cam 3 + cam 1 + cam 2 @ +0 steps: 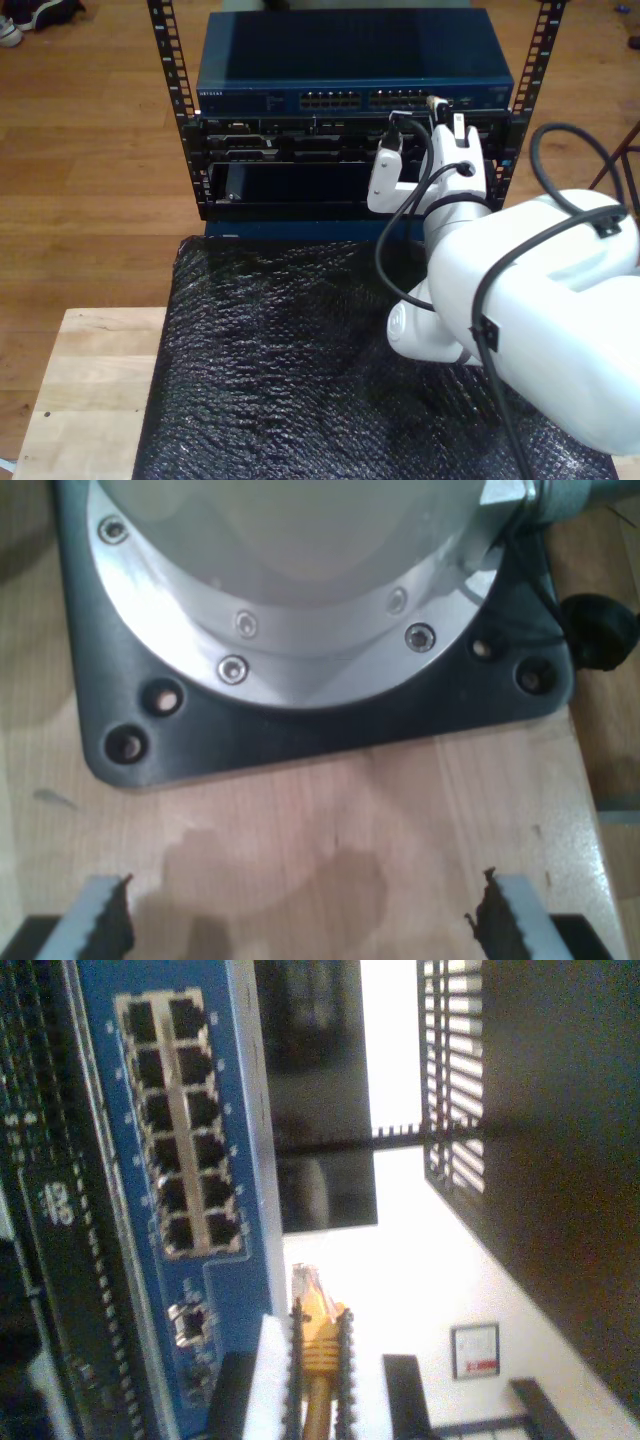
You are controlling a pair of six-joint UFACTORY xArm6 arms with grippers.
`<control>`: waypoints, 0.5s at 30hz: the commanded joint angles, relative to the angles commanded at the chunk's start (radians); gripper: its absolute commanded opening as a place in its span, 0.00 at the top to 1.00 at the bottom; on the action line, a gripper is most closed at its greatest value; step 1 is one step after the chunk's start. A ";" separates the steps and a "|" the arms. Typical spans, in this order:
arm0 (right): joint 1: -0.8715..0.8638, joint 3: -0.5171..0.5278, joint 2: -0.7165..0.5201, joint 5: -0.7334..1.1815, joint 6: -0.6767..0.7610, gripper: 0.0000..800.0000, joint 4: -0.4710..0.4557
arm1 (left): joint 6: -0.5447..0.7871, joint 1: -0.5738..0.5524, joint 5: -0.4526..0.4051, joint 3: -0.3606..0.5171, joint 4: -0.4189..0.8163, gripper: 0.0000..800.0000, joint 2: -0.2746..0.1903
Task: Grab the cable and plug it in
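While the second gripper (318,1380) pinches the cable (318,1355), its plug nears the switch (200,1110).
Square the plug to a port before pushing; the first gripper (295,920) gapes empty.

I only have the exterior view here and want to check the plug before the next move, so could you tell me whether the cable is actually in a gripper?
Observer: Yes, my second gripper is shut on the yellow cable, plug forward.
Operator: Is the plug seated yet?
Observer: No, the clear plug sits outside the blue switch, beside its port block.
Operator: And the other gripper?
Observer: My first gripper is open above a wooden surface, near a metal base plate.
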 joint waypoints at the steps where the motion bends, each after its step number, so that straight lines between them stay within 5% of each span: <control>1: 0.002 -0.012 0.009 -0.015 -0.009 1.00 0.012 | 0.000 0.000 0.000 0.000 0.000 0.00 0.000; 15: 0.041 -0.140 0.110 -0.031 -0.018 1.00 0.130 | 0.000 0.000 -0.002 0.000 0.000 0.00 0.000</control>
